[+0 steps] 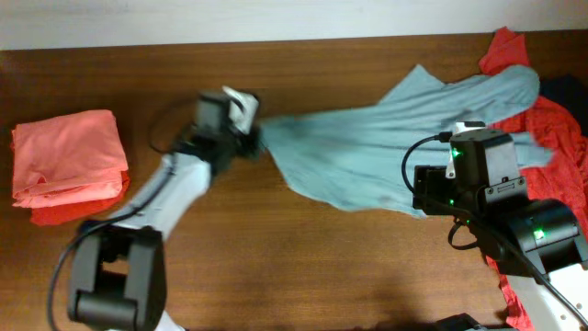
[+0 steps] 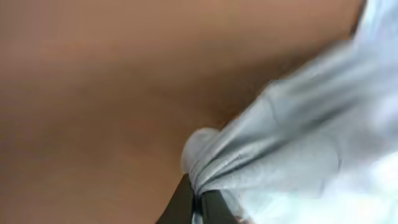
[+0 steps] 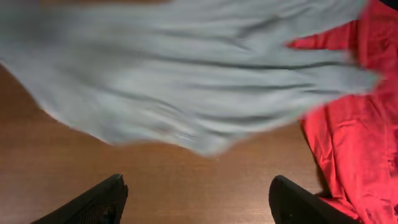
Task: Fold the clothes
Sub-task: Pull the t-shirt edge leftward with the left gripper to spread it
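A pale grey-blue T-shirt (image 1: 386, 138) lies stretched across the middle and right of the table. My left gripper (image 1: 250, 136) is shut on its left edge, the cloth bunched between the jaws (image 2: 199, 193). The shirt (image 2: 298, 143) fills the right of the left wrist view. My right gripper (image 3: 196, 202) is open and empty over bare wood, just in front of the shirt's near edge (image 3: 186, 87). A red garment (image 1: 551, 129) lies under the shirt's right end and shows in the right wrist view (image 3: 354, 143). A folded salmon-pink garment (image 1: 69, 165) sits at the far left.
The table is dark brown wood (image 1: 294, 257). A dark cloth (image 1: 565, 87) lies at the far right edge by the red garment. The right arm's body (image 1: 487, 184) covers part of the shirt's lower right.
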`<state>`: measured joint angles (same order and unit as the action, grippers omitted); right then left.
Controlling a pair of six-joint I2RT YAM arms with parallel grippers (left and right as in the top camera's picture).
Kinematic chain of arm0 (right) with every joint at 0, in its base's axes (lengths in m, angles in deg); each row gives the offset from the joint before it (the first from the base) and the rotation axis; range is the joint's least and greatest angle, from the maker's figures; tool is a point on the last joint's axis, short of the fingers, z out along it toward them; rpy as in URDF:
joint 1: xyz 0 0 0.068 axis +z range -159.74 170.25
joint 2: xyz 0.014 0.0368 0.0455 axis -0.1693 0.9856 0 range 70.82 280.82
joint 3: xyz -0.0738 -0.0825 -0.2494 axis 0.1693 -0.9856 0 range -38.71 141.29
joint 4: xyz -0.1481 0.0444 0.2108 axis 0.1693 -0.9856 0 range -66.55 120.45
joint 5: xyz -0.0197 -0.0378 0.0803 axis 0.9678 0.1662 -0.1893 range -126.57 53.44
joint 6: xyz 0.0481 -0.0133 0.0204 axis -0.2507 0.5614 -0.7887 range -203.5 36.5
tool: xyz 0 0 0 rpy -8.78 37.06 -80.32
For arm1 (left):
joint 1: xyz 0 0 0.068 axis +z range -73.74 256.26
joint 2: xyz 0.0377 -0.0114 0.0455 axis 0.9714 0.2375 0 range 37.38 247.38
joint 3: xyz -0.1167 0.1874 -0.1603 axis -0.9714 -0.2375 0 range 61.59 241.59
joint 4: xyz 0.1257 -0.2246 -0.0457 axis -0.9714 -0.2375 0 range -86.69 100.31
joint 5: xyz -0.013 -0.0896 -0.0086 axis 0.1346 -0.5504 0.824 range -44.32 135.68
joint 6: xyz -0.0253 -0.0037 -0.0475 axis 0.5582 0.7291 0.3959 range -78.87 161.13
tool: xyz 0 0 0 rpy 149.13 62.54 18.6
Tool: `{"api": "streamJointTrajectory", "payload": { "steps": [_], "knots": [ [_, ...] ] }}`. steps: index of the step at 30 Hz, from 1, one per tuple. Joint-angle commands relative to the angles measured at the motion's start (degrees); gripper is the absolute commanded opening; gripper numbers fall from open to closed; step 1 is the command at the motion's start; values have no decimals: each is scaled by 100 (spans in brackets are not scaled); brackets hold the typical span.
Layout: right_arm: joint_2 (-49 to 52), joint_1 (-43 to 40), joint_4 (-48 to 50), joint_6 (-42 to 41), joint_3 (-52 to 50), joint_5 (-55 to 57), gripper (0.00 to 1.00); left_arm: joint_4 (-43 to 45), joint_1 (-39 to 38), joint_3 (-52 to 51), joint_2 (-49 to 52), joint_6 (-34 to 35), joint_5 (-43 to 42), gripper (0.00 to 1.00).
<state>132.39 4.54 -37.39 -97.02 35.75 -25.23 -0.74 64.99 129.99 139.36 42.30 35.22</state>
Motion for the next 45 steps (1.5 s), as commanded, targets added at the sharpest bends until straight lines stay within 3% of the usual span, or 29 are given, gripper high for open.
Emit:
{"api": "streamJointTrajectory", "payload": {
  "steps": [1, 2, 7, 13, 22, 33, 34, 37, 39, 40, 41, 45],
  "knots": [
    [-35, -50, -42, -31, 87, 101, 78, -20, 1023, 758, -243, 251, 90, 73],
    [-35, -48, -42, -31, 87, 101, 78, -114, 1161, 841, -243, 249, -160, 99],
    [-35, -48, -37, -31, 87, 101, 78, -1585, 1320, 949, -236, 249, -855, 99],
    [-35, -50, -46, -31, 87, 98, 78, -3136, 608, 879, -234, 247, -1001, 99],
    [-35, -50, -192, -31, 87, 101, 78, -2859, -407, 111, 118, 721, -223, 99],
    [-35, -48, -249, -31, 87, 103, 78, -2409, -525, 83, 1126, 1123, 44, 99],
    [-35, -50, -251, -31, 87, 101, 78, -2354, -525, 83, 1248, 1123, 44, 94],
    [-35, -50, -254, -31, 87, 103, 78, -2317, -520, 83, 1388, 1121, 52, 58],
    [-35, -50, -254, -31, 87, 129, 78, -2350, -518, 83, 1412, 1119, 188, 17],
    [-35, -50, -254, -31, 87, 140, 78, -2387, -518, 83, 1412, 1121, 295, 6],
    [-35, -48, -251, -31, 87, 140, 78, -2439, -518, 85, 1403, 1121, 402, 0],
    [-35, -50, -254, -31, 87, 140, 78, -2739, -409, 116, 1392, 1121, 909, 0]
  ]
}}
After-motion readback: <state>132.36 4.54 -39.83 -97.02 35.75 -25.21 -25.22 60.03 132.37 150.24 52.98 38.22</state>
